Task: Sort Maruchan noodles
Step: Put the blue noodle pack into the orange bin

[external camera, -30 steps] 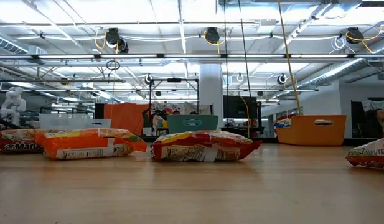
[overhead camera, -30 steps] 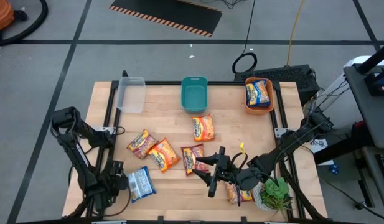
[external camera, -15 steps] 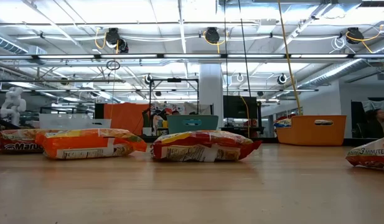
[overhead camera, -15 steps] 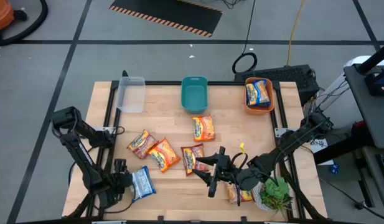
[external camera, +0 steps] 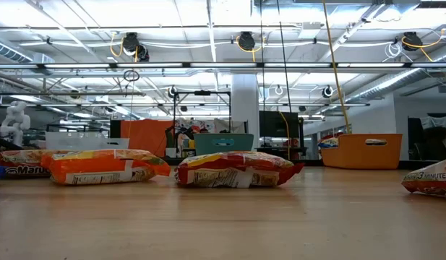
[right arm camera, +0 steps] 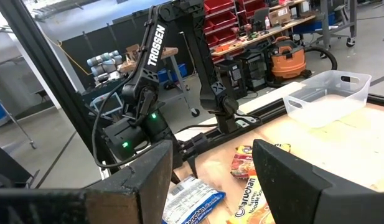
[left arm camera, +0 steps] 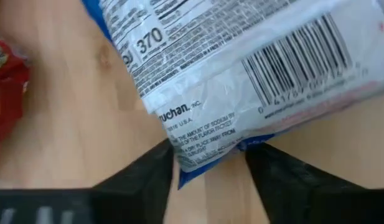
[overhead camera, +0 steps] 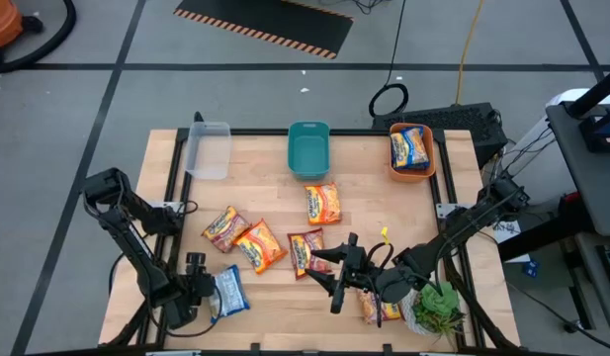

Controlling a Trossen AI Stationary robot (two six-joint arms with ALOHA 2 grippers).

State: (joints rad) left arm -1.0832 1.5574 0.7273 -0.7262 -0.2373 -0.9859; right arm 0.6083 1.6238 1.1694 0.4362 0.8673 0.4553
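Observation:
Several Maruchan noodle packets lie flat on the wooden table. A blue-white packet (overhead camera: 228, 291) lies near the near-left corner, printed back up in the left wrist view (left arm camera: 241, 68). My left gripper (overhead camera: 198, 285) (left arm camera: 209, 163) is open, low at the table. Its fingers stand either side of that packet's end. Orange and red-pink packets (overhead camera: 260, 245) (overhead camera: 224, 227) (overhead camera: 322, 203) lie mid-table. A red packet (overhead camera: 306, 252) (external camera: 233, 170) lies just left of my right gripper (overhead camera: 330, 272) (right arm camera: 213, 149), which hovers open. Another packet (overhead camera: 376, 308) lies under the right arm. My left gripper reaches down from above at the table's left, and the blue-white packet's crimped end (left arm camera: 204, 155) reaches in between its open fingers (left arm camera: 148, 183). Whether a finger touches the wrapper, I cannot tell. The packet lies flat on the table.
Along the far edge stand a clear bin (overhead camera: 210, 148), a teal bin (overhead camera: 308, 148) and an orange bin (overhead camera: 411, 168) holding a yellow-blue packet (overhead camera: 409, 148). A green potted plant (overhead camera: 438, 307) sits at the near-right corner beside the right arm.
My left gripper has moved toward the table's right, up to the blue-white packet, so that the packet's end now lies between its fingers. The right arm has kept still.

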